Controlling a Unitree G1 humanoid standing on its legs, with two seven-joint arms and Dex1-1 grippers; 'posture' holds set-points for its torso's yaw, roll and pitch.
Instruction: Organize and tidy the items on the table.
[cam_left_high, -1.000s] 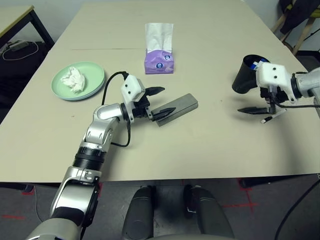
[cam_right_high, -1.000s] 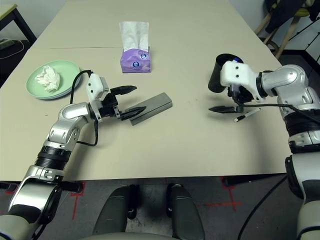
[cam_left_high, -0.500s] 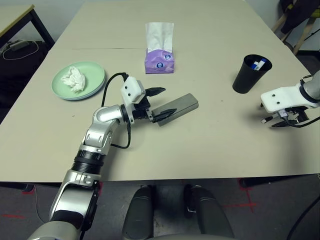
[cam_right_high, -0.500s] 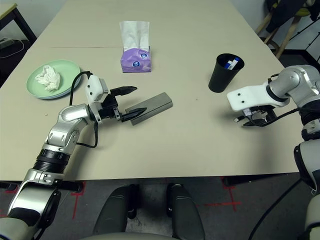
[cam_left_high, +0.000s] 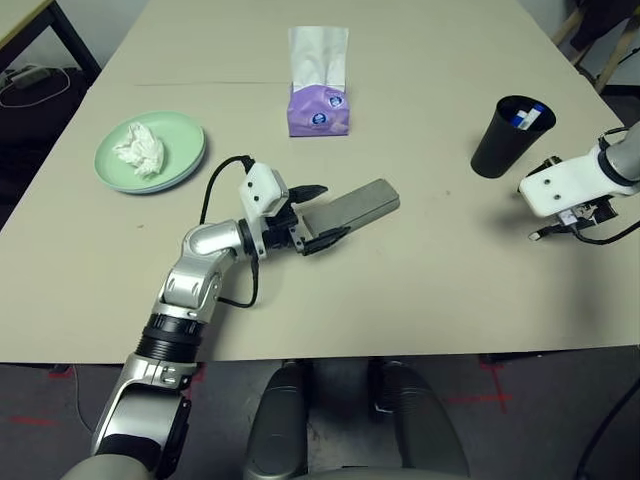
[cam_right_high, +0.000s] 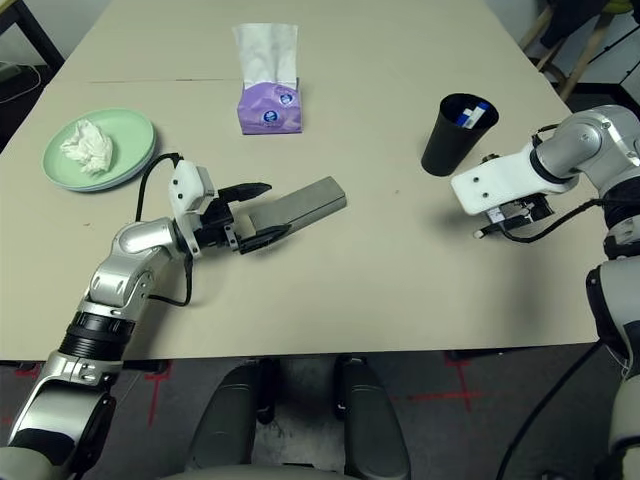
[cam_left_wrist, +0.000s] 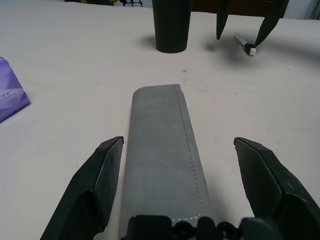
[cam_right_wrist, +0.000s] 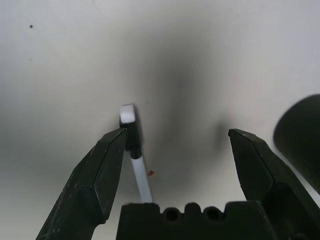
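Observation:
A grey oblong glasses case (cam_left_high: 352, 207) lies mid-table, its near end between the fingers of my open left gripper (cam_left_high: 326, 212); the left wrist view shows the case (cam_left_wrist: 160, 150) running out between the two spread fingers, untouched. At the right, my right gripper (cam_right_wrist: 177, 135) points down, open, over the white marker pen (cam_right_wrist: 138, 167) lying on the table (cam_left_high: 420, 300). The black tapered cup (cam_left_high: 508, 137) stands just beyond it, with something blue and white inside. At the far left a crumpled white tissue (cam_left_high: 138, 150) rests on a pale green plate (cam_left_high: 160, 165). No sunglasses in view.
A purple tissue box (cam_left_high: 318, 100) with a white tissue sticking up stands at the back centre. A dark desk leg and cables (cam_left_high: 30, 72) lie off the table's far left corner.
The right gripper swung away from beside the cup and now points down over the marker. The left gripper came down a little lower around the case's near end. The camera has tilted slightly.

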